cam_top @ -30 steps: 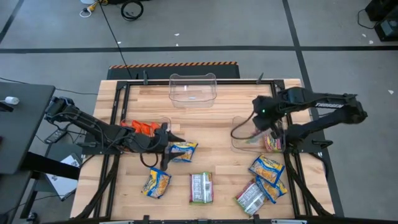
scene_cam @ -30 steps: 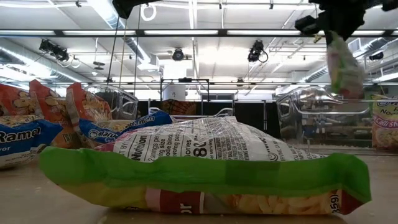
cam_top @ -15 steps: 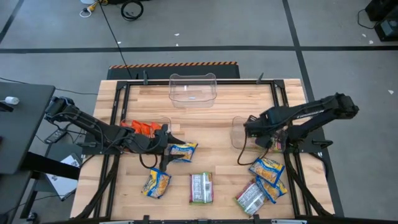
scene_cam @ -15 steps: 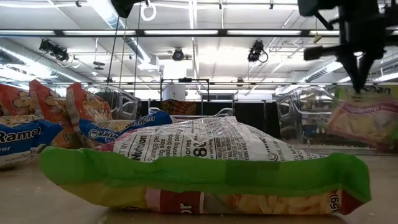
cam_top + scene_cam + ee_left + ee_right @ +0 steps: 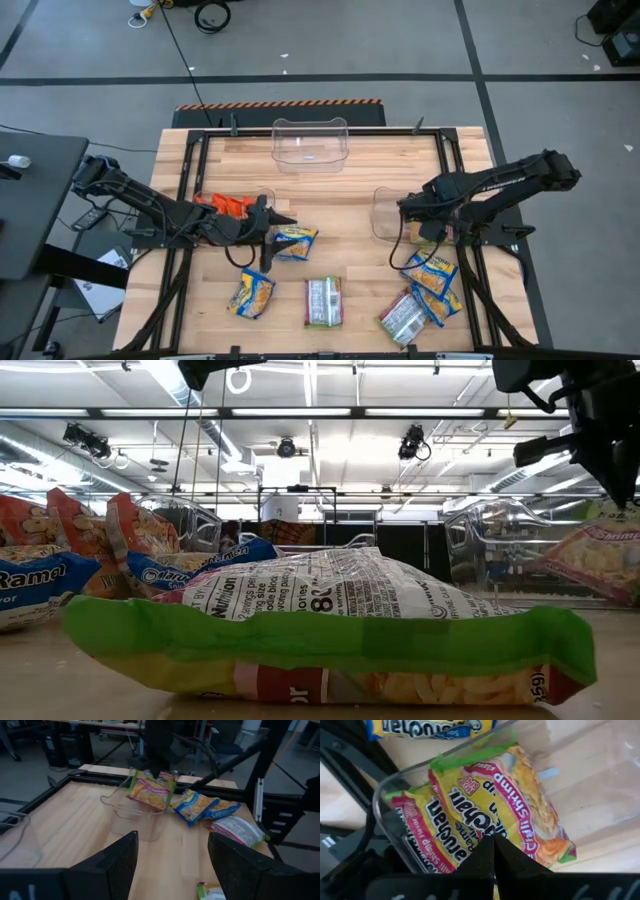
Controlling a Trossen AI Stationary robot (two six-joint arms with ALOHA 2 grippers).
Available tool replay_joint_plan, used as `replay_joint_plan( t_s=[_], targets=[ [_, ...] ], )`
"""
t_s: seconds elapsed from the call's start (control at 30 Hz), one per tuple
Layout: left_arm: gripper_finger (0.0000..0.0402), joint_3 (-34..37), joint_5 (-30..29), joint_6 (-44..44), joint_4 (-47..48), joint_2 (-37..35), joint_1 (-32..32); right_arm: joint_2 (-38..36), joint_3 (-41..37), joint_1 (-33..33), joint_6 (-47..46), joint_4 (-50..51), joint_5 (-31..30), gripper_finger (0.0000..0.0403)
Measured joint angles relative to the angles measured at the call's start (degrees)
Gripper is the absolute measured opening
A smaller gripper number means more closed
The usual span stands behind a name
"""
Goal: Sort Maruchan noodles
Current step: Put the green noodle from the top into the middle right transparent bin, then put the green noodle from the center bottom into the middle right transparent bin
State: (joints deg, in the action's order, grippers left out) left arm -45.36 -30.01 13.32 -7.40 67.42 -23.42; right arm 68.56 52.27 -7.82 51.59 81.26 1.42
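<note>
Currently the right gripper (image 5: 493,851), jaws pinched together, hovers above the green-edged pink-and-yellow plastic noodle packet (image 5: 495,815), which leans half over the clear plastic bin (image 5: 385,215) wall at the table's three o'clock and could slide out; the left gripper (image 5: 170,865) waits partly open near nine o'clock.

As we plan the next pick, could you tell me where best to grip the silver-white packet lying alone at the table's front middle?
Probably from above, pinching across the silver-white packet's narrower width. It lies flat and apart from its neighbours, so both long edges are free.
</note>
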Motion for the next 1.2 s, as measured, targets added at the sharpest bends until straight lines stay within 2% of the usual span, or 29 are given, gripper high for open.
replay_joint_plan(
  t_s=[0.23,0.47,0.67,0.83,1.07,1.2],
  targets=[
    [0.0242,0.02,-0.38,0.00,-2.71,0.02,0.00,0.07,-0.45,4.93,5.51,-2.23,1.41,0.0002],
    [0.0242,0.02,-0.38,1.03,-4.13,0.02,-0.28,0.21,-4.04,6.88,7.32,-2.06,1.52,0.0003],
    [0.0242,0.02,-0.21,1.11,-5.00,0.02,-0.32,0.06,-4.11,6.89,2.38,-1.54,1.35,0.0009],
    [0.0243,0.02,-0.20,1.11,-4.72,0.02,-0.37,0.06,-3.58,6.07,-3.79,-0.55,-2.35,0.0036],
    [0.0242,0.02,-0.53,1.56,-4.72,0.02,-1.84,0.06,1.59,1.43,-8.55,2.89,-3.93,0.0071],
    [0.0243,0.02,-2.99,3.05,-4.68,0.42,-4.63,0.06,5.41,-2.64,-12.88,2.04,-5.00,0.0078]
  ],
)
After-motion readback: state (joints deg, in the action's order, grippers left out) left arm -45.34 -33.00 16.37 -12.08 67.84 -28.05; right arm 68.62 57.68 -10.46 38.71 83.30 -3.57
